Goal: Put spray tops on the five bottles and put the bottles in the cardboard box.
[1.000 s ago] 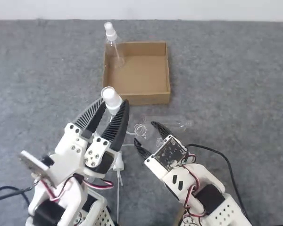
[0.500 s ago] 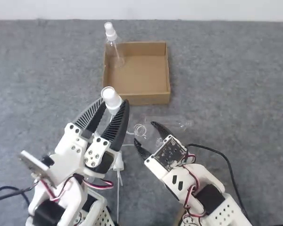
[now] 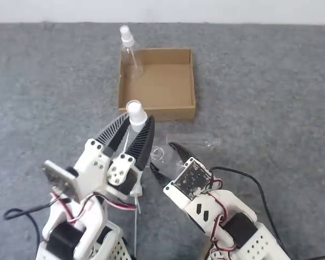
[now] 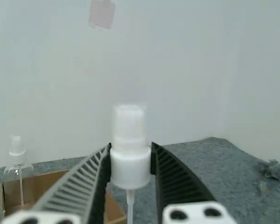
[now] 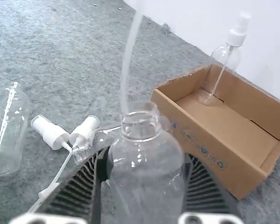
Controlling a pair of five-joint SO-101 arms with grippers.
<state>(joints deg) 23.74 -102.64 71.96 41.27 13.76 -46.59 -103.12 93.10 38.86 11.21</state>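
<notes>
Looking down from the high view first: the left gripper [image 3: 137, 119] is clamped on a spray top [image 3: 136, 111], holding it upright just in front of the box [image 3: 157, 114]. Right next to it, the right gripper [image 3: 162, 157] is closed around a clear bottle [image 3: 159, 152] with its open neck pointing up. A capped bottle [image 3: 129, 51] stands in the far corner of the box. A loose bottle [image 3: 197, 142] lies on the grey counter [image 3: 271, 81] near the right gripper, and some spare tops [image 3: 135, 189] lie there too.

Left wrist view: the spray top [image 4: 129, 154] sits squeezed between the two black fingers [image 4: 177, 179], with its thin tube [image 4: 129, 207] hanging straight down. Behind it are the box [image 4: 42, 179] and the capped bottle [image 4: 16, 163].

Right wrist view: the bottle [image 5: 144, 163] is gripped on both sides. The tube [image 5: 129, 60] comes down from above and ends right at the open neck; can't tell if it's actually inside. Two spare tops [image 5: 67, 133] lie touching each other just beside the gripper, and the loose bottle [image 5: 4, 126] lies further off. The capped bottle [image 5: 224, 60] stands in the back corner of the box [image 5: 191, 135].
</notes>
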